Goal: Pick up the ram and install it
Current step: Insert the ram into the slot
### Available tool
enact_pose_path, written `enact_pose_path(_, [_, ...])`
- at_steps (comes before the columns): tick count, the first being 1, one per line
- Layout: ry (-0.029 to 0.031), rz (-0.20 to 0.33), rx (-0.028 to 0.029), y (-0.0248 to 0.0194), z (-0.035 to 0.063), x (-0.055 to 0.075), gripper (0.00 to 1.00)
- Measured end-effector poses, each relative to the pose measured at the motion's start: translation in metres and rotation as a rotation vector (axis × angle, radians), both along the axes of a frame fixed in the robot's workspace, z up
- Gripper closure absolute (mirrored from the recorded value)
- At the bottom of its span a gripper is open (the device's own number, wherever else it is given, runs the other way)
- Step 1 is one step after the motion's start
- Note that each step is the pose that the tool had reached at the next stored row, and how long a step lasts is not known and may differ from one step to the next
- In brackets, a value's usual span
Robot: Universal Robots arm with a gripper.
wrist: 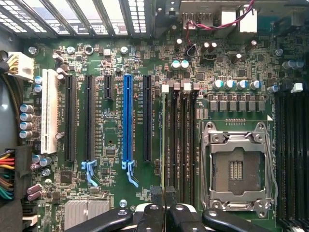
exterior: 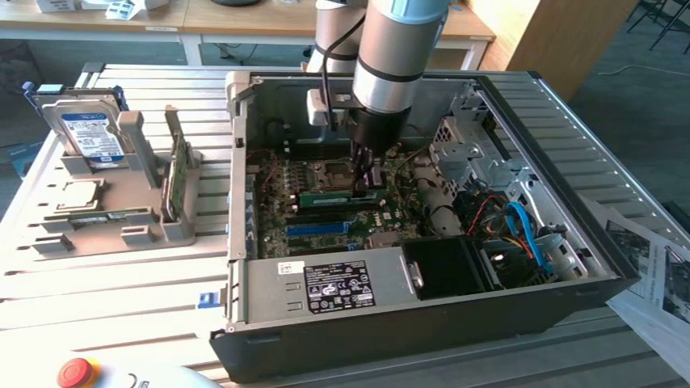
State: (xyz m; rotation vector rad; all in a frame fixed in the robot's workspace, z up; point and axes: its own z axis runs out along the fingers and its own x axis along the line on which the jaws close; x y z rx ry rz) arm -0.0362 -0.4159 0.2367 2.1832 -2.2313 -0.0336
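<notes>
We read this as the install step rather than the pick-up. The fingers point(wrist: 170, 199) are clenched on the top edge of the ram point(wrist: 163, 145). The stick runs edge-on away from them, in line with the black memory slots point(wrist: 186, 145) on the motherboard point(wrist: 113, 140). In the exterior view the fingers point(exterior: 370, 174) reach down inside the open computer case point(exterior: 356, 347), and the ram point(exterior: 334, 196) lies lengthwise directly beneath them. The empty processor socket point(wrist: 237, 166) sits just to one side of the fingers and the blue expansion slot point(wrist: 127, 121) to the other. We cannot tell whether the stick is fully home or only resting in the mouth of its slot. In our judgement, finishing this step calls for a straight downward press, with the stick kept upright and parallel to the slot. The pressure should be even, so both ends seat together rather than one corner rocking in first.
</notes>
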Motion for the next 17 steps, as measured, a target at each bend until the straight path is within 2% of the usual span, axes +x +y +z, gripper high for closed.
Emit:
enact_pose_path(8, [0.0,0.0,0.0001,0.0002,-0.0007,0.0,0.88])
enact_pose_path(11, [-0.0001,0.0,0.0001,0.0031,-0.0014,-0.0002,0.88])
enact_pose_path(17, [0.0,0.0,-0.0001,0.0032,-0.0014,-0.0029,0.88])
